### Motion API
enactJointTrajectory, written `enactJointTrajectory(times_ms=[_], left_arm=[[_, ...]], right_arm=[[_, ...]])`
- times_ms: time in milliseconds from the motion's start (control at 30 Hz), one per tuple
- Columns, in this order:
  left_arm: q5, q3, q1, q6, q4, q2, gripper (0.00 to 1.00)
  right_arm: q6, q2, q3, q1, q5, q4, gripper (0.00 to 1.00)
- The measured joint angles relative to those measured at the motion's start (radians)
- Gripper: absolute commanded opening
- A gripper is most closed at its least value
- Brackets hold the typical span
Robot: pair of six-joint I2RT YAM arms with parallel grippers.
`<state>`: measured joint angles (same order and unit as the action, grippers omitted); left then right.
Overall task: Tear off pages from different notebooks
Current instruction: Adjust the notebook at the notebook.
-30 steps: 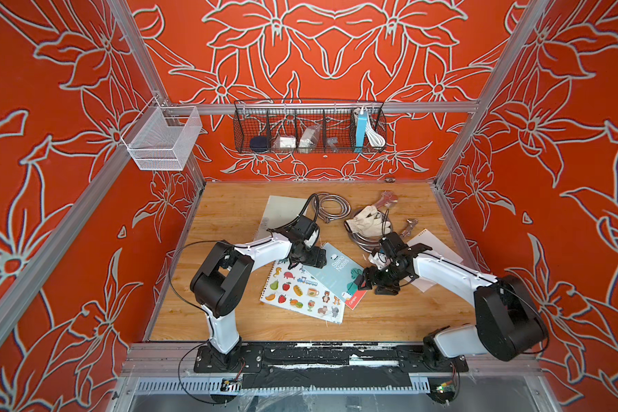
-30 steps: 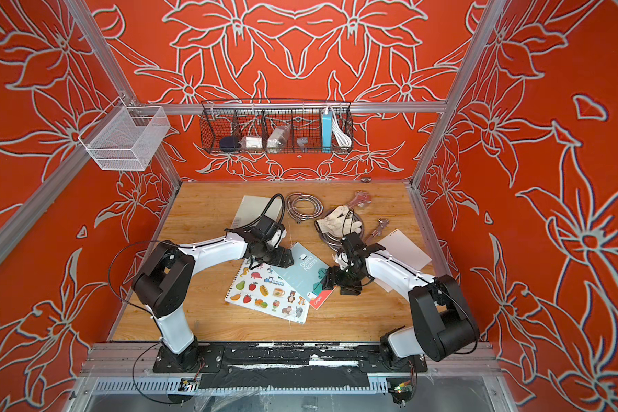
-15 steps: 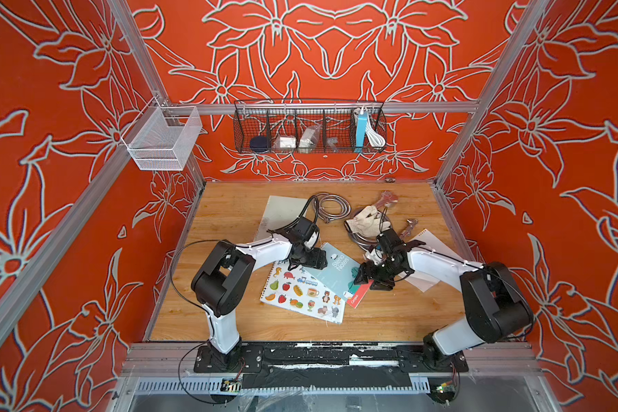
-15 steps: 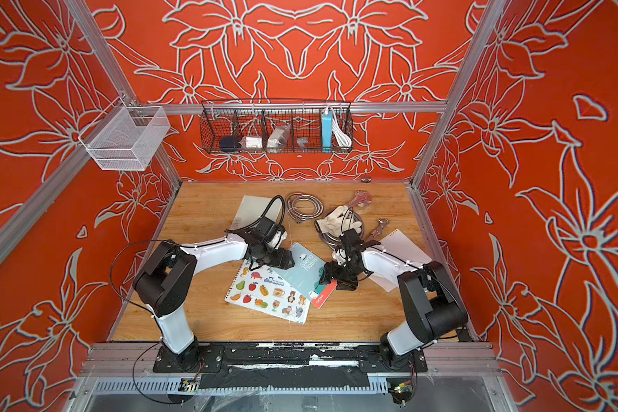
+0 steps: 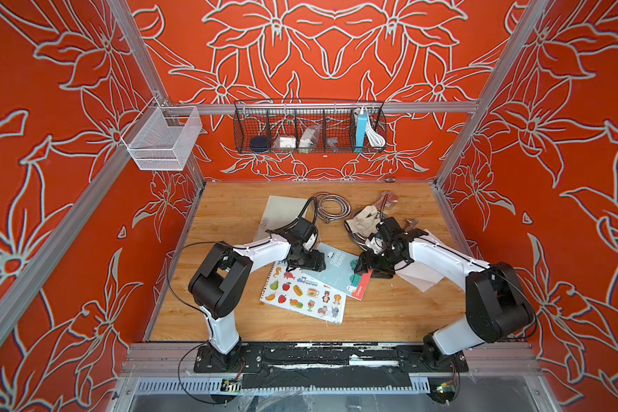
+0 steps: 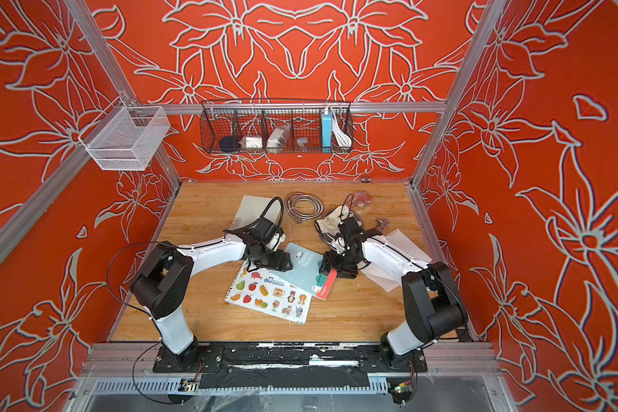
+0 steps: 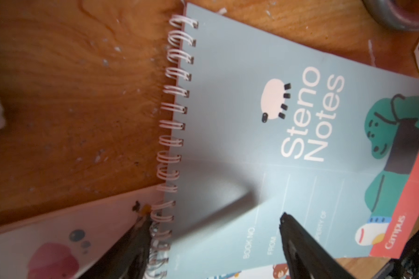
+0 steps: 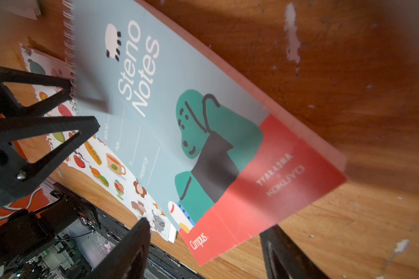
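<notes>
The light blue "Steno Notes" notebook (image 5: 336,271) lies mid-table, partly over the picture notebook (image 5: 304,296). My left gripper (image 7: 215,241) is open, its fingers astride the near corner by the white spiral (image 7: 174,120), one tip at the coils, one over the cover. My right gripper (image 8: 207,251) is open around the red-strip end (image 8: 264,193), fingers either side of its corner. In both top views the grippers (image 5: 305,262) (image 5: 371,265) face each other across this notebook (image 6: 304,267). The pale grey-green notebook (image 5: 282,214) lies behind the left arm. Loose white pages (image 5: 425,274) lie under the right arm.
A coiled metal hose (image 5: 332,207) and an off-white glove (image 5: 364,217) lie behind the grippers. A black wire basket (image 5: 309,130) and a white mesh basket (image 5: 161,141) hang on the walls. The picture notebook (image 6: 272,296) reaches toward the table's front.
My right gripper has edged in toward the red end of the Steno notebook. The left gripper has stayed at the spiral corner, its fingers slightly narrower.
</notes>
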<state>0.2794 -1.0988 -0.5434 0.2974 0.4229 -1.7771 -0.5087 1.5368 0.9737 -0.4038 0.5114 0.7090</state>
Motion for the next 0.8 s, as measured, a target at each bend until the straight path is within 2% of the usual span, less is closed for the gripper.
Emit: enactJointTrajectory(times_ms=[567, 800], left_arm=[[0.029, 0.005, -0.027, -0.001, 0.064, 0.040, 0.78], [0.034, 0.005, -0.027, -0.002, 0.064, 0.040, 0.78]], right_arm=[[0.032, 0.121, 0.043, 0.000, -0.054, 0.019, 0.75], [0.033, 0.147, 0.045, 0.000, -0.058, 0.017, 0.78]])
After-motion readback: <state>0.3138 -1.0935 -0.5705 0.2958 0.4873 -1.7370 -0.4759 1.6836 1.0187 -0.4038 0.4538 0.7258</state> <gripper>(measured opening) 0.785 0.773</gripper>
